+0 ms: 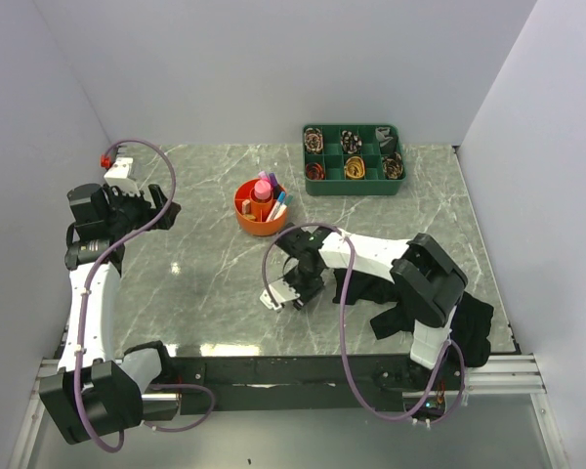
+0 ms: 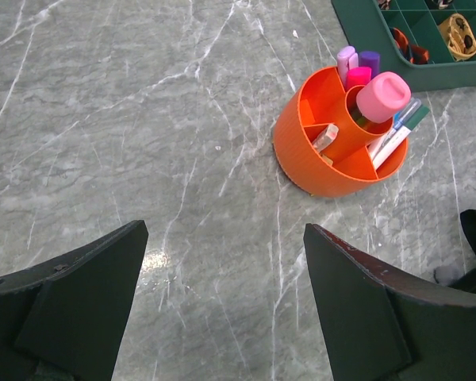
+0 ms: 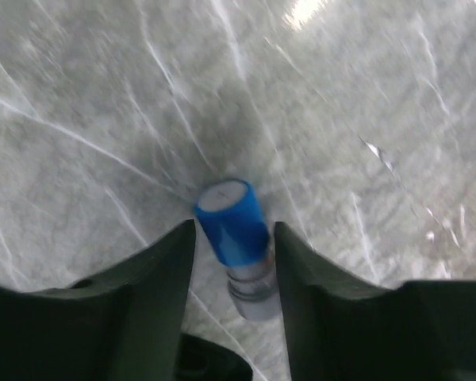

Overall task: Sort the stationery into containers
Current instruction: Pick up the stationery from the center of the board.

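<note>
My right gripper [image 1: 295, 285] is closing on a blue-capped white marker [image 3: 234, 222], which stands between the fingers with its cap pointing away over the marble table. The white camera mount sticks out at the gripper's lower left in the top view [image 1: 272, 299]. The round orange organiser [image 1: 261, 208] stands behind it, at the table's middle. It holds a pink tube-like case [image 2: 383, 95] in its centre tube, and pens and highlighters in its sections. My left gripper [image 1: 161, 210] is open and empty at the far left, with the organiser [image 2: 333, 151] ahead of it to the right.
A green rectangular tray [image 1: 353, 189] of ribbon rolls sits at the back right; its corner shows in the left wrist view [image 2: 397, 75]. A black cloth [image 1: 469, 327] lies under the right arm near the front right edge. White walls close in the table.
</note>
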You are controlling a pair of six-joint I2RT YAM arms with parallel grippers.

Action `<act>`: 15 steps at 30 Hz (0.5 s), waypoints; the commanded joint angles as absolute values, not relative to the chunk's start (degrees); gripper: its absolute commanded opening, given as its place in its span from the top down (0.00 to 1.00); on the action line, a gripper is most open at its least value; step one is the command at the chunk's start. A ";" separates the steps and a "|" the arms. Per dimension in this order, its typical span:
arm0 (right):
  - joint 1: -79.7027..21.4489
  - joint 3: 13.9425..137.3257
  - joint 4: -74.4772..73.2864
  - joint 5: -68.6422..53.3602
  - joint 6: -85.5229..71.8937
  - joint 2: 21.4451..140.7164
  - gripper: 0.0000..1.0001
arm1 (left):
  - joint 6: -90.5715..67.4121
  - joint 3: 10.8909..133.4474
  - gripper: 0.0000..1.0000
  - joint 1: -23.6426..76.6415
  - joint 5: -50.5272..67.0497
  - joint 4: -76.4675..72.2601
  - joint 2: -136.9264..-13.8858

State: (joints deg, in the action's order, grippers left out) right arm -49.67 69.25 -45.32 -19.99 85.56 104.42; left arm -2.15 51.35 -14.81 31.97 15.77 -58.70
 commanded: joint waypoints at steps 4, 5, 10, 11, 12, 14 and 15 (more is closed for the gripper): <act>-51.42 71.61 -47.28 -21.18 82.10 105.47 0.92 | -2.37 52.91 0.13 -15.03 32.61 15.03 -57.92; -51.42 72.85 -48.07 -21.44 80.61 105.47 0.97 | -2.46 52.74 0.13 -15.12 33.04 14.94 -58.09; -47.82 90.05 -54.22 -28.28 73.14 105.55 1.00 | -3.25 52.21 0.14 -15.03 34.54 13.71 -60.03; -46.77 93.92 -55.71 -32.22 68.25 106.51 1.00 | -3.34 52.38 0.14 -14.94 34.72 13.62 -60.73; -45.80 101.79 -55.98 -35.21 64.90 108.87 1.00 | -3.60 52.30 0.14 -15.03 34.89 13.45 -61.08; -42.20 109.47 -55.12 -42.93 53.78 111.87 1.00 | -3.52 52.30 0.14 -15.03 35.33 13.27 -61.69; -41.23 115.43 -53.63 -44.81 49.26 114.84 1.00 | -3.52 52.38 0.14 -15.03 35.33 13.27 -61.96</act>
State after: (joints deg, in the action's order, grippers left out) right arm -46.59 99.20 -54.87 -30.72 69.25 109.60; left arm -2.68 51.35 -14.83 33.32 15.64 -61.06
